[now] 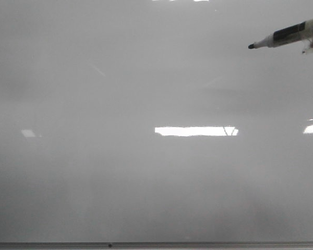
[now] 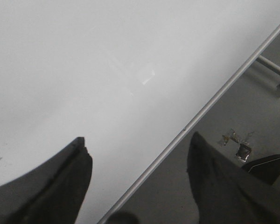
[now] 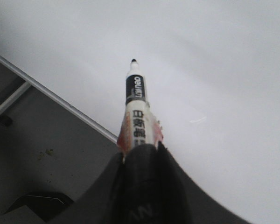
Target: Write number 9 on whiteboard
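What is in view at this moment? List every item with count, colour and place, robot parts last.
whiteboard: one, glossy pale grey-white, fills the front view; no 9 on it yet.
frame strip: one, thin grey, along the whiteboard's near edge.
marker: one, white with dark label and black tip, uncapped, upper right of the front view, tip pointing left.
left tool: one, dark, jaws apart, holding nothing, over the whiteboard's edge.
right tool: one, dark, closed around the marker.

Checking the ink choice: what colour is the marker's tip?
Black, on the marker with its white and black barrel; the tip shows best in the right wrist view.
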Motion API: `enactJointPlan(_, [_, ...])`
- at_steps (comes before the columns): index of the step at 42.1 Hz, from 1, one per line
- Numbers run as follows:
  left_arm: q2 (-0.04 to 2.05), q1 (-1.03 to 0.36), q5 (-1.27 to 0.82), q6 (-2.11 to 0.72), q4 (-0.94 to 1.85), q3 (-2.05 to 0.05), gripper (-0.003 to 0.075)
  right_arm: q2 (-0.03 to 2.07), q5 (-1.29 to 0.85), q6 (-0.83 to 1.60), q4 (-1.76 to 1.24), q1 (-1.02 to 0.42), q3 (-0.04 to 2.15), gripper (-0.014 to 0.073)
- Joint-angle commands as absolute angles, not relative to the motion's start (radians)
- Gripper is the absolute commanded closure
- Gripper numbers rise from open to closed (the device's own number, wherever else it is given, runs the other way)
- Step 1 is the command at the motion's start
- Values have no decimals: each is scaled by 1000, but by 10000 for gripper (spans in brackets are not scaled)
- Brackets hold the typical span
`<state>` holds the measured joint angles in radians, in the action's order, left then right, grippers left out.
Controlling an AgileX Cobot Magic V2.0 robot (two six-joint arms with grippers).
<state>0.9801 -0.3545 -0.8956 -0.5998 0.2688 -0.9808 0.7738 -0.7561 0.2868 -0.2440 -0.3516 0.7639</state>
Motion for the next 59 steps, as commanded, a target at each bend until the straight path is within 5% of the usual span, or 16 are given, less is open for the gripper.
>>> enactJointPlan(1, [967, -354, -824, -588, 296, -1007, 281, 780, -650, 281, -266, -343, 790, 662])
enactJointPlan(17, [967, -354, -824, -588, 296, -1007, 281, 945, -678, 249, -266, -279, 889, 657])
enactJointPlan(29, [967, -354, -824, -588, 296, -1007, 281, 1045, -733, 611, -601, -138, 923, 657])
enactJointPlan(59, [967, -354, -824, -588, 296, -1007, 281, 1149, -335, 669, -590, -250, 924, 652])
